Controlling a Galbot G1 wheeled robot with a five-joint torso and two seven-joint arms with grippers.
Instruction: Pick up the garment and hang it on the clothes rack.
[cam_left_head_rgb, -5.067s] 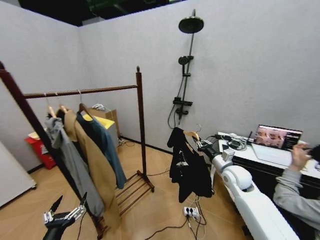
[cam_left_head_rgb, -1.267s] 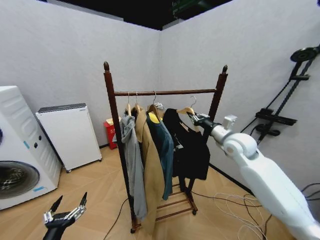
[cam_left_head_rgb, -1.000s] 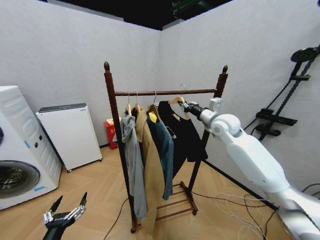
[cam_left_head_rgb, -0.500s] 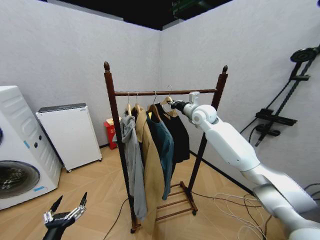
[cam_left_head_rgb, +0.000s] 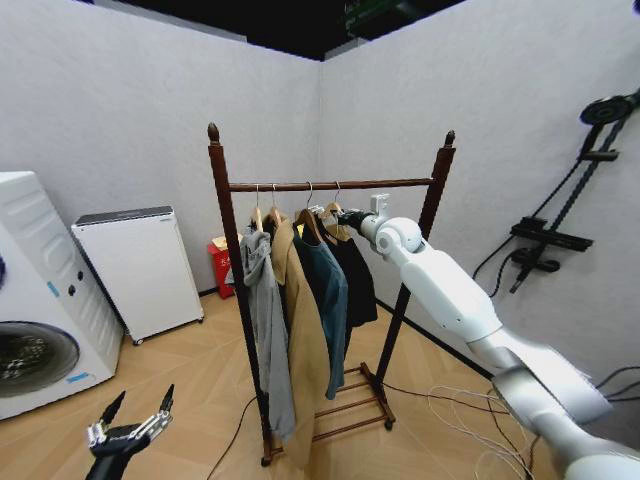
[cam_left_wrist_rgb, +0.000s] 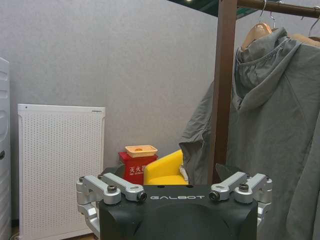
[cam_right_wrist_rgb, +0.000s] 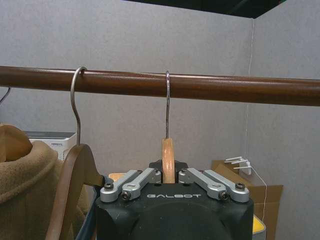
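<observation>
The clothes rack (cam_left_head_rgb: 330, 185) stands ahead, dark red-brown with two finialed posts. On its rail hang a grey hoodie (cam_left_head_rgb: 262, 300), a tan coat (cam_left_head_rgb: 303, 340), a teal jacket (cam_left_head_rgb: 327, 290) and, rightmost, the black garment (cam_left_head_rgb: 357, 280). My right gripper (cam_left_head_rgb: 346, 216) reaches up to the garment's wooden hanger (cam_right_wrist_rgb: 168, 155) and is shut on its neck just under the rail (cam_right_wrist_rgb: 225, 89). The hanger's metal hook (cam_right_wrist_rgb: 167, 100) rises to the rail and curls over its top. My left gripper (cam_left_head_rgb: 130, 430) is held level well above the floor, open and empty, with its spread fingers (cam_left_wrist_rgb: 120, 187) facing the rack's left post (cam_left_wrist_rgb: 226, 90).
A washing machine (cam_left_head_rgb: 30, 330) and a white cabinet (cam_left_head_rgb: 140, 270) stand along the left wall, with a red bin (cam_left_head_rgb: 221, 265) behind the rack. A black shower fixture (cam_left_head_rgb: 565, 225) is on the right wall. Cables (cam_left_head_rgb: 470, 410) lie on the floor right of the rack.
The view turned from the desk to the rack. Over the last second my right arm carried the black garment slightly left and down, bringing its hook onto the rail beside the teal jacket. The left arm stayed put.
</observation>
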